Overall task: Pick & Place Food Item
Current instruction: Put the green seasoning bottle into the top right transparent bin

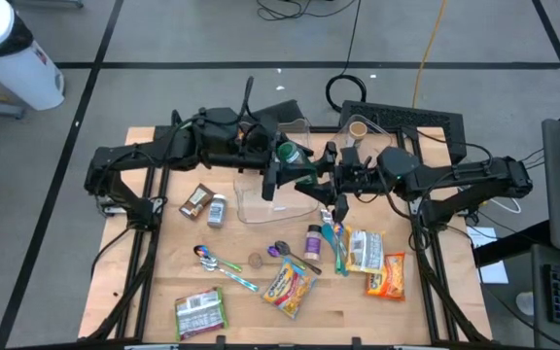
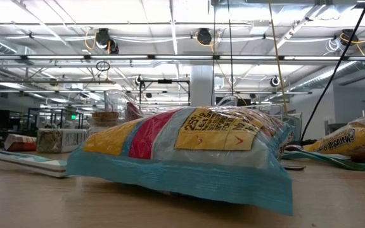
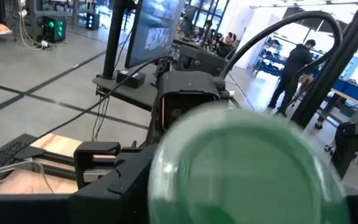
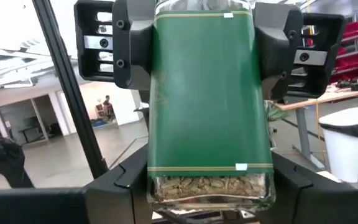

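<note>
- The green-labelled jar (image 4: 210, 93) is held up above the counter (image 1: 163, 282), over the clear plastic container (image 1: 261, 199), near the middle of the high view; both arms meet on it
- Left pincer (image 1: 278, 167) comes in from nine o'clock and is part open around the jar; its wrist view shows the jar's green lid (image 3: 244, 165) end-on, filling the frame
- Right pincer (image 1: 327, 177) comes in from three o'clock and is clamped on the same jar; its wrist view shows the jar between its own fingers at the bottom edge and the other pincer's fingers (image 4: 129, 43) at both sides of the top; seeds or flakes show through the glass below the label; no lettering on the label can be read
- In the low view a snack bag (image 2: 189, 149) lies on the counter close up, teal, red and yellow; "25" prints on the yellow panel, the rest too small to read
- At three o'clock of it another yellow packet (image 2: 353, 142) carries a word starting "Man", partly cut off
- A person in dark clothes (image 3: 294, 68) stands in the room behind
</note>
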Available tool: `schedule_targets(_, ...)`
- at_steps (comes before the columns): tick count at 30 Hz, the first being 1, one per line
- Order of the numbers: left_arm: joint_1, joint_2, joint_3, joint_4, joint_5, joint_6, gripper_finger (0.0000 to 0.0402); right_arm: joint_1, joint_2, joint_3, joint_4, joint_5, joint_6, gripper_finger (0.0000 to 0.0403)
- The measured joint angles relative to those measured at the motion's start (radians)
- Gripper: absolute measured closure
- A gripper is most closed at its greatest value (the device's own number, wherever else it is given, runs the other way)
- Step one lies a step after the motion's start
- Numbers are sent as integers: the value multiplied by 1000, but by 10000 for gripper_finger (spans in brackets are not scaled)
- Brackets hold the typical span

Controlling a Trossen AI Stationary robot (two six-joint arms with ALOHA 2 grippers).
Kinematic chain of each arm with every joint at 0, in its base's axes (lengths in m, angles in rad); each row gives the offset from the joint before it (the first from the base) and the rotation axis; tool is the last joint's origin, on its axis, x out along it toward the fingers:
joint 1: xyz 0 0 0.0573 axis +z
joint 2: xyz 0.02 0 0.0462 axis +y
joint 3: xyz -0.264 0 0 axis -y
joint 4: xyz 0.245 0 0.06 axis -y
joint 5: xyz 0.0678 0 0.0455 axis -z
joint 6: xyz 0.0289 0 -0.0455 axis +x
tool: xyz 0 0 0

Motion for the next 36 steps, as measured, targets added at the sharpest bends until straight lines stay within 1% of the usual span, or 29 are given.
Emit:
schedule_targets(13, 0, -5, 1, 7, -8, 9, 172, -10, -1, 0, 74, 2, -42, 215)
schedule_targets(17, 5, -5, 1, 15, -8, 37, 172, -11, -1, 0, 106, 2, -47, 215)
schedule_targets(36, 11, 1, 1, 69, -16, 37, 172, -30, -2, 0, 215, 2, -69, 215)
